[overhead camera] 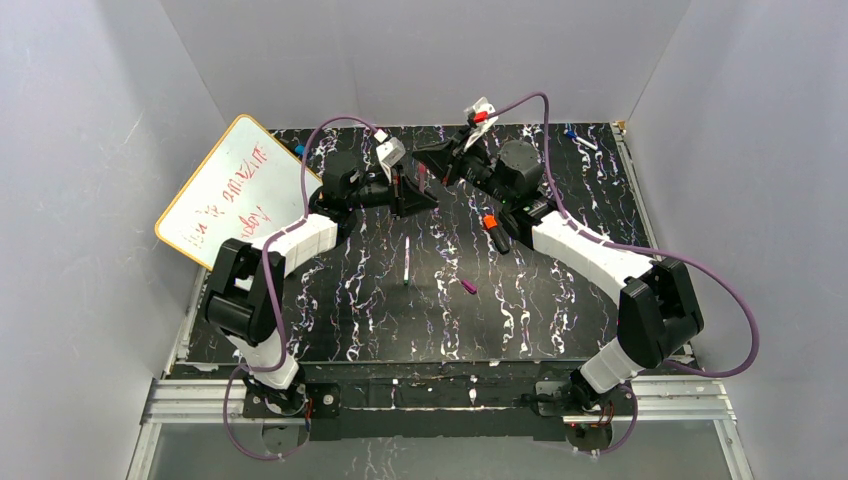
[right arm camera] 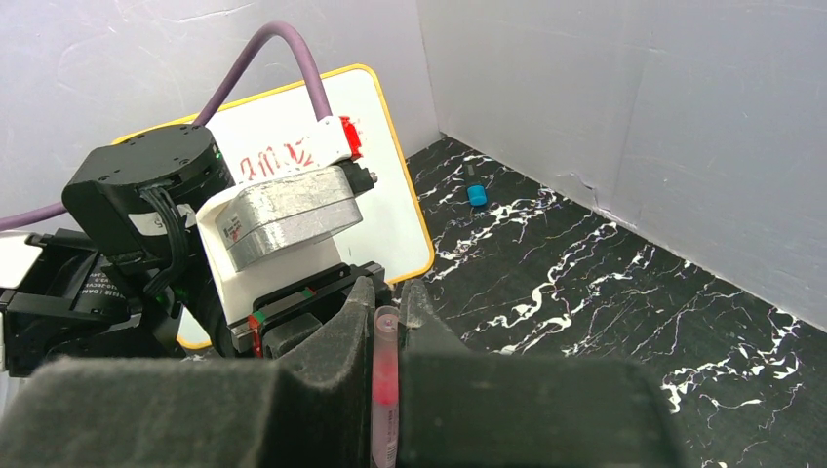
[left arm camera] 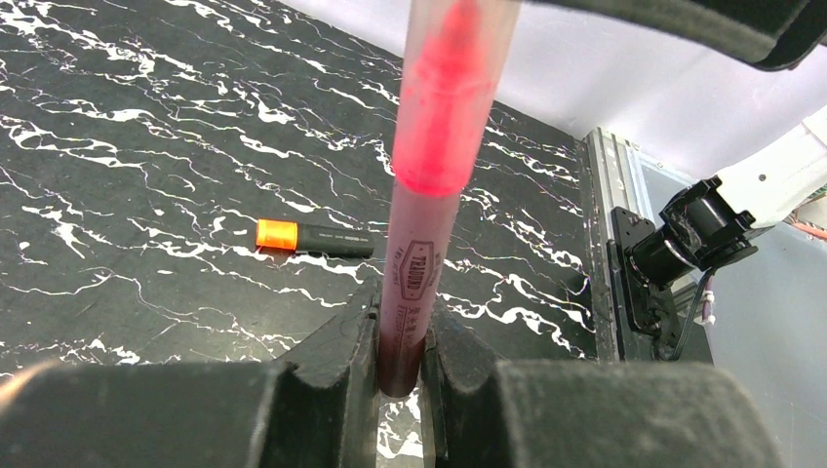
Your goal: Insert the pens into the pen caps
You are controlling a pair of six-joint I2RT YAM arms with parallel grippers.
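The thin pink pen (left arm camera: 414, 283) stands between my two grippers, above the far middle of the table (overhead camera: 422, 180). My left gripper (left arm camera: 402, 307) is shut on its barrel's lower end. A translucent pen cap (left arm camera: 451, 97) with pink showing through it covers the pen's other end. My right gripper (right arm camera: 388, 297) is shut on that cap (right arm camera: 385, 375). On the table lie the black pen with the orange end (overhead camera: 492, 232) (left arm camera: 312, 237), the whitish pen with the green tip (overhead camera: 407, 260) and a small magenta cap (overhead camera: 469, 288). In the top view the left gripper (overhead camera: 410, 195) and right gripper (overhead camera: 450, 165) face each other.
A yellow-rimmed whiteboard (overhead camera: 232, 190) with red writing leans at the far left. A small blue item (overhead camera: 298, 150) lies beside it, and another blue item (overhead camera: 572, 132) sits at the far right corner. Grey walls enclose the black marbled table (overhead camera: 560, 300).
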